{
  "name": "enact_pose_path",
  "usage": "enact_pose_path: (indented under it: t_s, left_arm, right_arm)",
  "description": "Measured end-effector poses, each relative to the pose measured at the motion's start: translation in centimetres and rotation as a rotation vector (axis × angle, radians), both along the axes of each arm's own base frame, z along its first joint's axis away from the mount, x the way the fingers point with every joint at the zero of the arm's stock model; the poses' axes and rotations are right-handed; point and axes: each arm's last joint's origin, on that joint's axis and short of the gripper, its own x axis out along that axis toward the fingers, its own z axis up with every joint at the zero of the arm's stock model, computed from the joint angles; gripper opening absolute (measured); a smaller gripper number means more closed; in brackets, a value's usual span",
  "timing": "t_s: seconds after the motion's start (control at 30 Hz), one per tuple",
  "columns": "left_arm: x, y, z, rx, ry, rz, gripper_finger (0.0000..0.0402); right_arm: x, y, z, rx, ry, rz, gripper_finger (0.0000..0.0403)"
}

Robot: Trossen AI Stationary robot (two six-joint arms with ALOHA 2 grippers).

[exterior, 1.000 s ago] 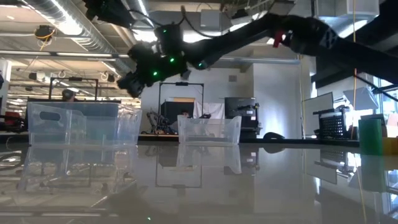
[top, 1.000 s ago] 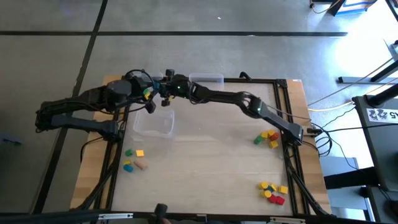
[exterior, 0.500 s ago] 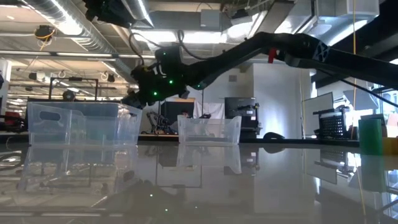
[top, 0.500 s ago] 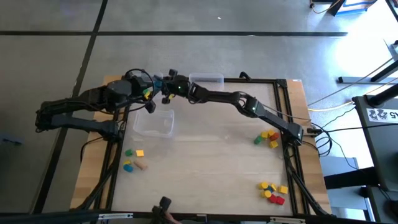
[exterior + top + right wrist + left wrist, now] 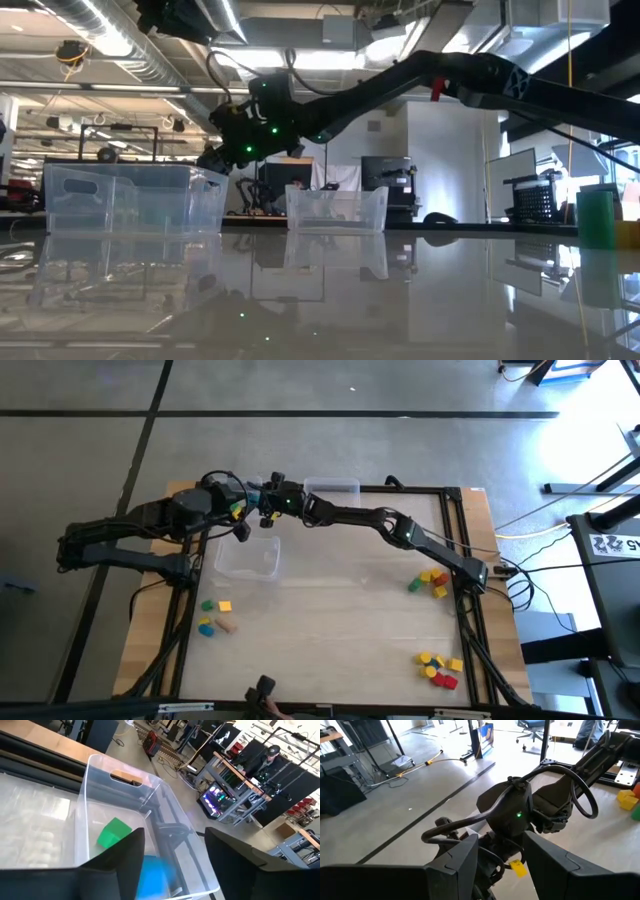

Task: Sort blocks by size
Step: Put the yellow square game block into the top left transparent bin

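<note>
My right gripper [image 5: 263,510] is open, reaching across to the table's far left over a clear bin [image 5: 250,556]. In the right wrist view [image 5: 175,837] a green block [image 5: 114,833] lies on the bin's floor. A blurred blue block [image 5: 152,876] shows between the fingers; I cannot tell whether it touches them. My left gripper [image 5: 243,530] hangs close beside it, open and empty [image 5: 500,840], facing the right arm's wrist [image 5: 520,812]. Other blocks lie in groups on the table at the near left [image 5: 215,616], at the right [image 5: 431,582] and at the near right [image 5: 438,668].
A second, smaller clear bin [image 5: 331,488] stands at the far edge, right of the grippers. In the low view the big bin [image 5: 125,200] stands left and the small bin [image 5: 336,210] farther back. The two arms are close together above the big bin's far rim.
My right gripper has gone a little toward the table's far edge and come down toward the big bin's rim. Most of that move came first; in the last half second it has kept nearly still.
</note>
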Motion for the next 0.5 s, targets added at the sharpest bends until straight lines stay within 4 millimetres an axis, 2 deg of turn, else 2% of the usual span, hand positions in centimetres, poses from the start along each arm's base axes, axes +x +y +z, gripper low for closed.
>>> enact_pose_path:
  t_s: [0.23, 0.37, 0.5]
  left_arm:
    - [0.0, 0.0, 0.0, 0.000, 0.000, 0.000, 0.0155]
    - [0.0, 0.0, 0.0, -0.003, -0.001, 0.002, 0.0155]
    - [0.0, 0.0, -0.1, -0.006, 0.003, 0.002, 0.0155]
  right_arm:
    - [-0.1, 0.1, 0.8, 0.000, 0.017, 0.023, 0.0233]
    - [-0.8, 0.5, 4.1, -0.011, 0.031, 0.086, 0.0233]
    - [-2.3, 1.2, 8.1, -0.026, 0.136, 0.141, 0.0233]
